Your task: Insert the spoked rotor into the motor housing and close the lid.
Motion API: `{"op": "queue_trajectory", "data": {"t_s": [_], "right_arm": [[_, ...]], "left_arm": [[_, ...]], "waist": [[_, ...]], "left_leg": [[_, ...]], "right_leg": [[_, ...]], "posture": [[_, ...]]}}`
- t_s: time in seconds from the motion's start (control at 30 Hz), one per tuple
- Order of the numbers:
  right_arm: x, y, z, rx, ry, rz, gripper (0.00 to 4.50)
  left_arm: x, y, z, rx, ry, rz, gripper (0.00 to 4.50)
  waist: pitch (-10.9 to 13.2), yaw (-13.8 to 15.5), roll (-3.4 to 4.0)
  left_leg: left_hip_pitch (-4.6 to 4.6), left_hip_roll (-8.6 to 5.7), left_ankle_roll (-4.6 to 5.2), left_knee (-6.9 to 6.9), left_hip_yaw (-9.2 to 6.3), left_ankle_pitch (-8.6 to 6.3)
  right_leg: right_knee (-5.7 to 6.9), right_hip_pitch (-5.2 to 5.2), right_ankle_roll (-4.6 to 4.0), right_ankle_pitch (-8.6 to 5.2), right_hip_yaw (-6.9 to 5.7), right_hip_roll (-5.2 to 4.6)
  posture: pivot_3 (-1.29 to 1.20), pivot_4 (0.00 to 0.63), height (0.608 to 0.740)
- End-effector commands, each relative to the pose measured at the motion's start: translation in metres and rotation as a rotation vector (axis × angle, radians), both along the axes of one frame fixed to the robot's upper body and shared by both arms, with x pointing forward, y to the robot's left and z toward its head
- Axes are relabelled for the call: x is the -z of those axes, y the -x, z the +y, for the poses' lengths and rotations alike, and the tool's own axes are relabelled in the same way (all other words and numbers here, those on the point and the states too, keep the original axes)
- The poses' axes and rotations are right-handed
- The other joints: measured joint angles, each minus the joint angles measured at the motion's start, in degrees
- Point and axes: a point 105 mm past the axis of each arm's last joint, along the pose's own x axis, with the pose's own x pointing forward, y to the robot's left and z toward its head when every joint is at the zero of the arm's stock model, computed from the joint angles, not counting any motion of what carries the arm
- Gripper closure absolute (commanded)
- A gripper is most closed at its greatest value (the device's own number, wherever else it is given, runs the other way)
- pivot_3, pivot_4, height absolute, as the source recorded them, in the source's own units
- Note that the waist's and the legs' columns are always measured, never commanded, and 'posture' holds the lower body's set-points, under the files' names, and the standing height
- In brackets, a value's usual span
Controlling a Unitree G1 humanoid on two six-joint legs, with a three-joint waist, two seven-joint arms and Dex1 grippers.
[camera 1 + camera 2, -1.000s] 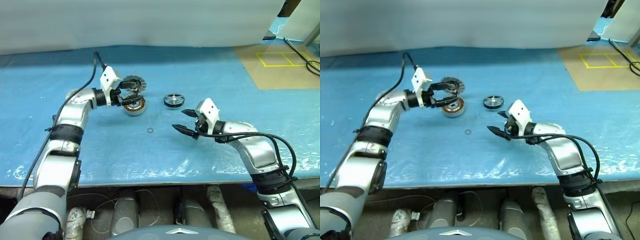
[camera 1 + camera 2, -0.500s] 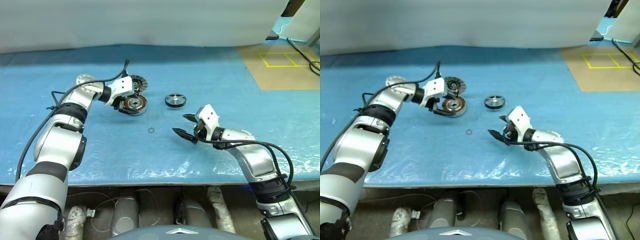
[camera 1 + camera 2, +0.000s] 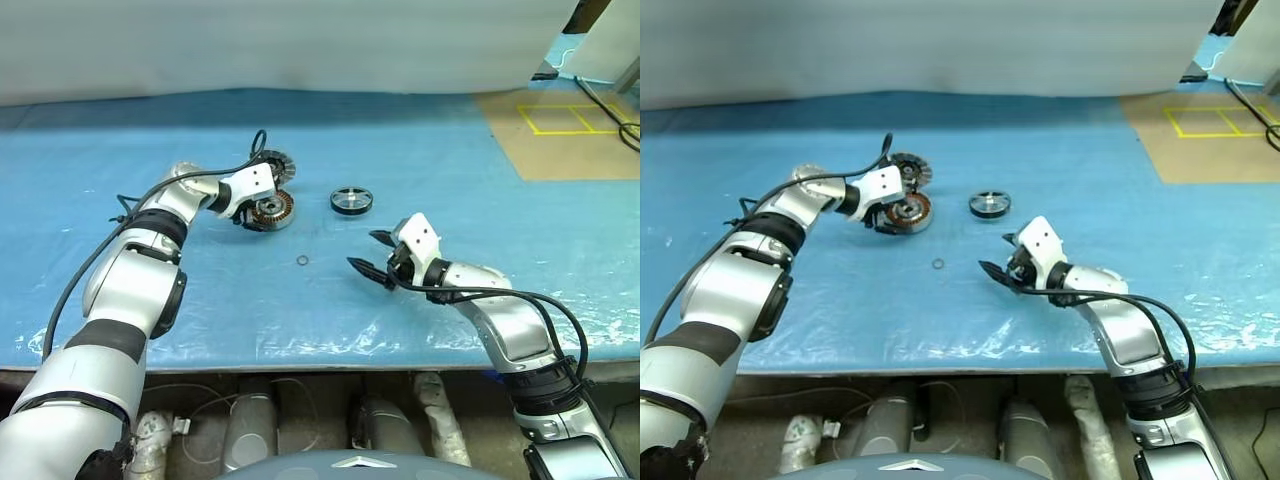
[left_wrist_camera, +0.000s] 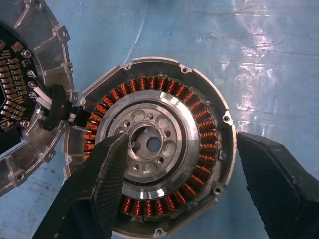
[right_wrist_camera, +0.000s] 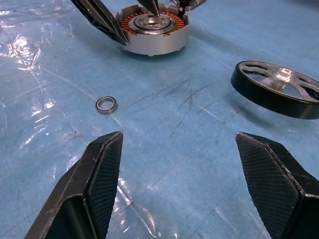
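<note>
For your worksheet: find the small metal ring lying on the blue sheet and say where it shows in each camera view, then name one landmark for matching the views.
Left eye view: small metal ring, centre, between the arms.
Right eye view: ring, left of centre.
Left wrist view: not in it.
Right wrist view: ring, beyond the right gripper.
Shared landmark: motor housing, with copper windings.

The left arm reaches toward the far side of the table, wrist bent, its left gripper (image 4: 172, 184) angled downward with fingers spread wide. The right gripper (image 3: 372, 252) hovers nearer the front edge, nearly level, fingers apart too.
</note>
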Motion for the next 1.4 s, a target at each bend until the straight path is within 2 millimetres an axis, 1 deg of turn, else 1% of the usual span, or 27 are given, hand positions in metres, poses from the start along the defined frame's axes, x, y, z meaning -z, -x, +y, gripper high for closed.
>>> {"op": "queue_trajectory", "data": {"t_s": [0.03, 0.23, 0.43, 0.57, 0.77, 0.9, 1.0, 1.27, 1.37, 1.4], "right_arm": [[-0.013, 0.003, 0.004, -0.018, -0.005, -0.063, 0.73], [-0.013, 0.003, 0.003, -0.015, 0.010, -0.065, 0.73], [-0.010, 0.004, 0.002, -0.009, 0.020, -0.063, 0.73], [-0.009, 0.005, 0.002, -0.003, 0.024, -0.061, 0.73], [-0.009, 0.005, 0.002, 0.004, 0.029, -0.061, 0.73], [-0.008, 0.005, 0.002, 0.004, 0.033, -0.062, 0.73], [-0.009, 0.003, 0.003, 0.003, 0.035, -0.064, 0.73], [-0.006, 0.004, 0.003, 0.004, 0.038, -0.061, 0.73], [-0.005, 0.004, 0.004, 0.006, 0.040, -0.058, 0.73], [-0.005, 0.004, 0.004, 0.006, 0.040, -0.059, 0.73]], "left_arm": [[-0.013, -0.005, 0.000, -0.011, 0.008, -0.037, 0.91], [-0.003, -0.006, 0.003, -0.020, -0.056, -0.051, 0.91], [0.004, -0.005, 0.001, -0.011, -0.079, -0.055, 0.91], [0.011, 0.002, 0.001, 0.043, -0.114, -0.014, 0.91], [0.012, 0.006, 0.010, 0.055, -0.150, 0.018, 0.91], [0.009, 0.004, 0.013, 0.034, -0.153, 0.018, 0.91], [0.011, 0.003, 0.017, 0.016, -0.164, 0.022, 0.91], [0.018, 0.002, 0.013, -0.001, -0.155, 0.010, 0.91], [0.025, 0.008, 0.014, 0.035, -0.182, 0.033, 1.52], [0.025, 0.007, 0.014, 0.028, -0.182, 0.025, 1.84]], "waist": [[0.00, -0.01, 0.00], [0.00, 0.03, 0.00], [0.00, 0.05, 0.00], [0.00, 0.02, 0.00], [0.00, -0.09, 0.00], [0.00, -0.25, 0.00], [0.00, -0.29, 0.00], [0.00, -0.31, 0.00], [0.00, -0.30, 0.00], [0.00, -0.27, 0.00]], "left_leg": [[0.00, 0.00, 0.00, 0.00, 0.00, 0.00], [0.02, 0.00, 0.09, 0.03, -0.02, -0.06], [0.06, 0.00, 0.04, 0.03, -0.02, -0.09], [0.07, -0.01, 0.05, 0.04, -0.02, -0.09], [0.09, 0.00, 0.05, 0.01, -0.01, -0.09], [0.10, 0.00, 0.04, 0.00, -0.01, -0.09], [0.11, 0.00, 0.04, -0.02, -0.01, -0.09], [0.12, 0.00, 0.04, -0.03, -0.01, -0.10], [0.13, 0.00, 0.04, -0.04, -0.01, -0.10], [0.14, 0.00, 0.04, -0.04, -0.01, -0.10]], "right_leg": [[0.00, 0.00, 0.00, 0.00, 0.00, 0.00], [0.01, 0.04, 0.00, 0.00, -0.01, 0.00], [0.00, 0.08, 0.00, 0.00, -0.01, -0.01], [0.00, 0.10, 0.00, 0.01, 0.00, -0.02], [-0.03, 0.09, -0.01, 0.00, 0.00, -0.02], [-0.03, 0.09, 0.00, 0.00, 0.01, -0.02], [-0.03, 0.08, -0.01, 0.00, 0.01, -0.01], [-0.03, 0.08, -0.01, 0.00, 0.02, -0.01], [-0.03, 0.08, -0.01, 0.00, 0.02, -0.01], [-0.04, 0.10, -0.01, 0.00, 0.02, -0.01]], "posture": [[0.00, 0.150, 0.740], [0.00, 0.150, 0.740], [0.00, 0.150, 0.740], [0.00, 0.150, 0.740], [0.00, 0.150, 0.740], [0.00, 0.150, 0.740], [0.00, 0.150, 0.740], [0.00, 0.150, 0.740], [0.00, 0.150, 0.740], [0.00, 0.150, 0.740]]}}
